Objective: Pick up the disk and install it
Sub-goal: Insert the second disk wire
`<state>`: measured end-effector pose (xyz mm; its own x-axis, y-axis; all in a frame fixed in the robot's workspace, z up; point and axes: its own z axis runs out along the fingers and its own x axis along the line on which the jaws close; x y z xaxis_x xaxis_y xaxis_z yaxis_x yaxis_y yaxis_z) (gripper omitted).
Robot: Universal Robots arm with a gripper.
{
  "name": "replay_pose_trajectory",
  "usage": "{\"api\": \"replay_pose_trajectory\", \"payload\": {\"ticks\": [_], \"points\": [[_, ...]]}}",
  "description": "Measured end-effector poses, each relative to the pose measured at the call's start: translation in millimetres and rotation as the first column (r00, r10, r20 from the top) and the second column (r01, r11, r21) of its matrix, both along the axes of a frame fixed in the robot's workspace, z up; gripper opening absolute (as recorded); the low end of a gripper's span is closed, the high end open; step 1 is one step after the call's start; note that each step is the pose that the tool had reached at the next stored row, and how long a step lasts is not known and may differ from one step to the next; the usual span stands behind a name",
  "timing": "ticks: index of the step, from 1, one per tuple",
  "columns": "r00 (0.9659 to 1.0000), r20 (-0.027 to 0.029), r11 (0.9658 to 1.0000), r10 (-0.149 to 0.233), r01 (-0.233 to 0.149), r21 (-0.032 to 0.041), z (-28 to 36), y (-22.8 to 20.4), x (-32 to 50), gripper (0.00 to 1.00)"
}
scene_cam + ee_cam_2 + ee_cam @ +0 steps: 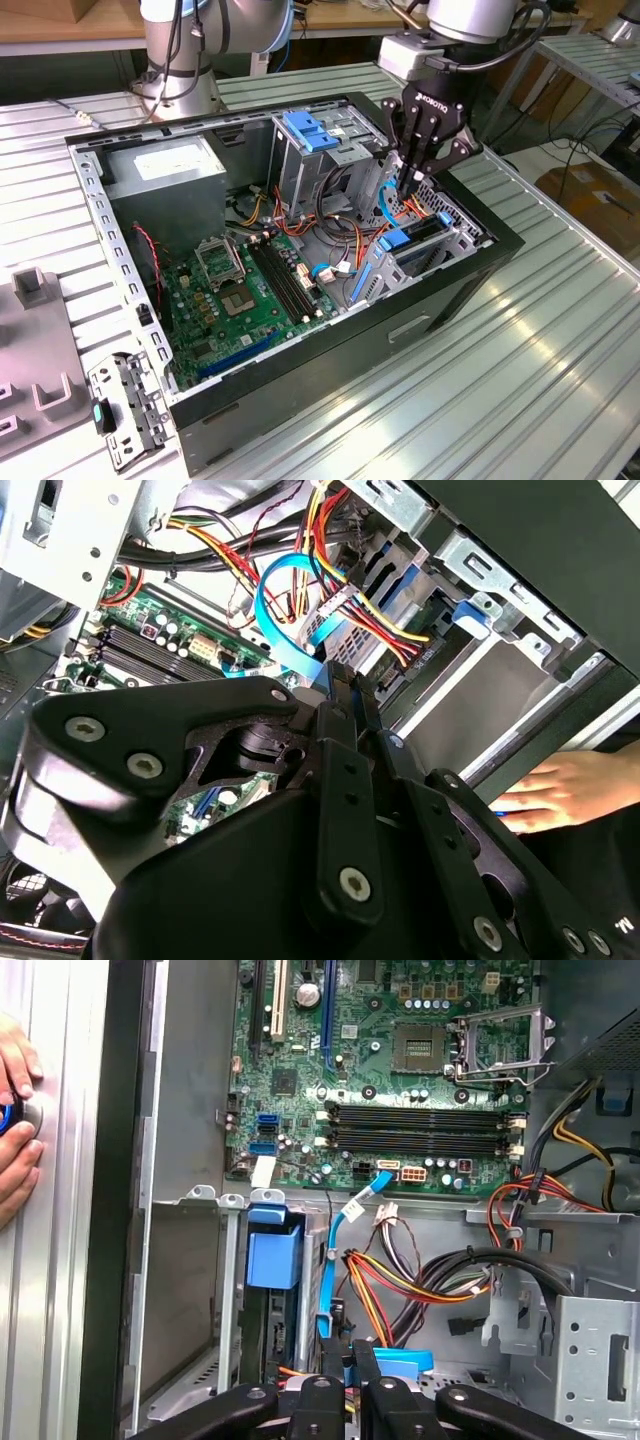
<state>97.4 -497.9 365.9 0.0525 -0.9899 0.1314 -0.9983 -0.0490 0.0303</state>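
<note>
Seated on edge in the low bay at the front corner of the computer case point(455, 290): the disk point(412, 236), blue rails uppermost, dark body sunk between the bay's metal walls; apparently already slid home, though not certain whether fully latched. Judged dense and stiff for its size, a rigid metal slab with smooth, rather slippery flat faces; likely sensitive to knocks and to pressure on the label side; best taken by the blue plastic rails or the long edges, never by the connector end.

Just above it, the end effector point(408, 182), fingers drawn narrow, tips all but together, reaching down among the loose wiring; right at the tips, the end of the blue data cable point(328, 1250); cannot tell whether actually pinched or merely touched.

From the exterior view: the whole layout, with the grey power supply box point(165, 170) at the far corner, the tall cage with blue latch point(305, 135) near the middle, the case lying open on the ribbed desk point(540, 370).

From the first wrist view instead: straight down into the bay, blue rail tab and thin dark edge of the disk point(272, 1260) beside the cable, the motherboard point(400, 1080) beyond, and a person's hand point(15, 1110) resting on the desk just outside the case wall.

From the second wrist view: the closed fingertips point(342, 685) side-on against the cable bundle.
</note>
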Motion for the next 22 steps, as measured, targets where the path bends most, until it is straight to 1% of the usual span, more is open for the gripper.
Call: {"api": "replay_pose_trajectory", "payload": {"ticks": [3, 5, 12, 13, 14, 16, 17, 18, 20, 22], "points": [[1.0, 0.0, 1.0, 0.0, 0.0, 0.0037, -0.1, -2.9, 0.0, 0.16], [1.0, 0.0001, 1.0, 0.0, 0.0, 0.0071, -0.1, -6.1, 0.0, 0.16], [1.0, 0.0006, 1.0, 0.0, 0.0, 0.0074, -0.1, -6.8, 0.0, 0.16], [1.0, 0.0034, 1.0, 0.001, -0.001, 0.0095, -0.1, -7.9, -0.4, 0.16], [1.0, 0.008, 0.9999, 0.001, -0.001, 0.0127, -0.1, -9.2, -0.7, 0.16], [0.9999, 0.0147, 0.9999, 0.004, -0.004, 0.0158, -0.1, -11.4, -2.0, 0.16], [0.9998, 0.017, 0.9998, 0.008, -0.008, 0.017, -0.3, -12.9, -3.4, 0.16], [0.9997, 0.0209, 0.9997, 0.01, -0.01, 0.0236, -0.5, -15.4, -4.5, 0.16], [0.9997, 0.0236, 0.9993, 0.011, -0.011, 0.0356, -0.8, -19.3, -5.0, 0.16], [0.9996, 0.0272, 0.9986, 0.011, -0.012, 0.0506, -1.1, -23.8, -5.5, 0.16]]}}
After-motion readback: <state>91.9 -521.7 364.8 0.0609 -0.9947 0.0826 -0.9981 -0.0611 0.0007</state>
